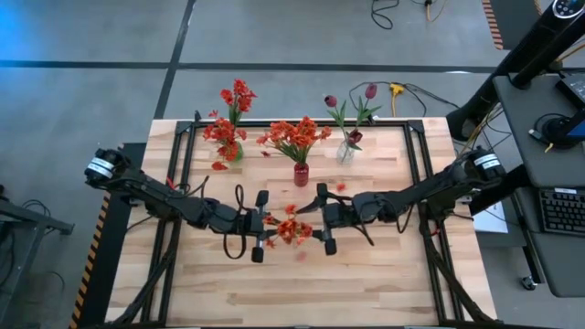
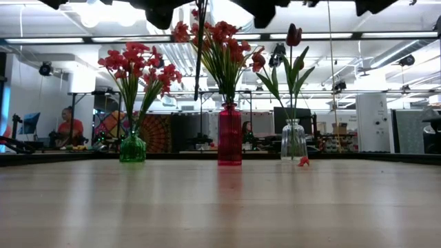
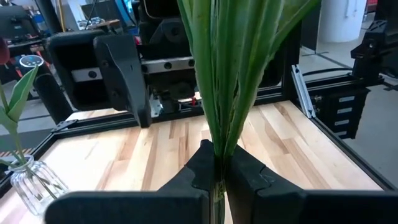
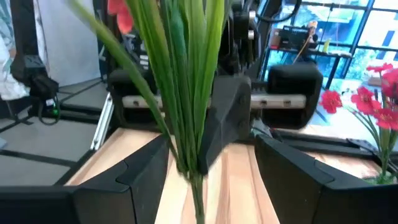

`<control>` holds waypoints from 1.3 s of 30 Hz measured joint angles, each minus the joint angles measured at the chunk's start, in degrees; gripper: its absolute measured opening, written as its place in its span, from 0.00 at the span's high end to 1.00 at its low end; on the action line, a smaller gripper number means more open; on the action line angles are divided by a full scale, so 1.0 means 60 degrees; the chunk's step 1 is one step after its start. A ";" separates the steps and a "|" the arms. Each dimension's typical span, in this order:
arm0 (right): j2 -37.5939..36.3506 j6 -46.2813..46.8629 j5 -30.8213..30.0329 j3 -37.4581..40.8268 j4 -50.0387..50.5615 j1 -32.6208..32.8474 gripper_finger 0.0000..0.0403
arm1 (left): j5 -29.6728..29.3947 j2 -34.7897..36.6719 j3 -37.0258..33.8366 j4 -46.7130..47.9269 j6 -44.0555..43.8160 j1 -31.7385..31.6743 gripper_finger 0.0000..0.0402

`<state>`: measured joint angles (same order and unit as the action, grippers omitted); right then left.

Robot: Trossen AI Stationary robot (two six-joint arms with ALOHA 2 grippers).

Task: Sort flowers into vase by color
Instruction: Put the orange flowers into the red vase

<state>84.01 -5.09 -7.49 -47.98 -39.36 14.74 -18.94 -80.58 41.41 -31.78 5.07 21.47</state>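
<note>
One flower with orange-red blooms [image 1: 291,229] stands upright between my two grippers, above the middle of the table. Its green stalk and leaves [image 3: 224,74] fill both wrist views. My left gripper [image 1: 267,224] is shut on the stalk. My right gripper [image 1: 316,219] faces it from the table's right, open, with its fingers on either side of the stalk [image 4: 186,124] and not touching it. At the far side stand a green vase [image 2: 132,148] with red flowers, a red vase [image 2: 229,141] with orange-red flowers, and a clear vase [image 2: 293,141] with dark maroon blooms. My left gripper [image 3: 219,163] pinches the bunched green stalk [image 3: 219,146] between its two fingers, which come level from the table's left and lie across it. The flower stands upright in the hold, lifted clear of the table, with leaves and blooms rising above the fingers.
Loose red petals lie on the wood near the vases [image 1: 219,165] [image 1: 340,186] [image 2: 303,162]. The three vases stand in a row along the far edge. The near half of the table [image 1: 302,292] is bare wood. Black frame rails run along the table's sides [image 1: 416,174].
</note>
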 joint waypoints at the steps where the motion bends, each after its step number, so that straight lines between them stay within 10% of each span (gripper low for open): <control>1: 0.0079 0.0002 0.0002 -0.0105 -0.0040 0.0000 0.43 | 0.0000 0.0000 -0.0001 -0.0002 0.0000 0.0000 0.99; 39: -0.0856 0.0254 -0.0020 -0.0366 0.1645 0.0044 0.43 | -0.0034 0.0007 0.0346 -0.0066 0.0348 -0.0298 0.99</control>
<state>78.87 -3.57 -7.62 -50.17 -29.50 15.00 -19.15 -80.53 43.48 -32.17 7.16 19.69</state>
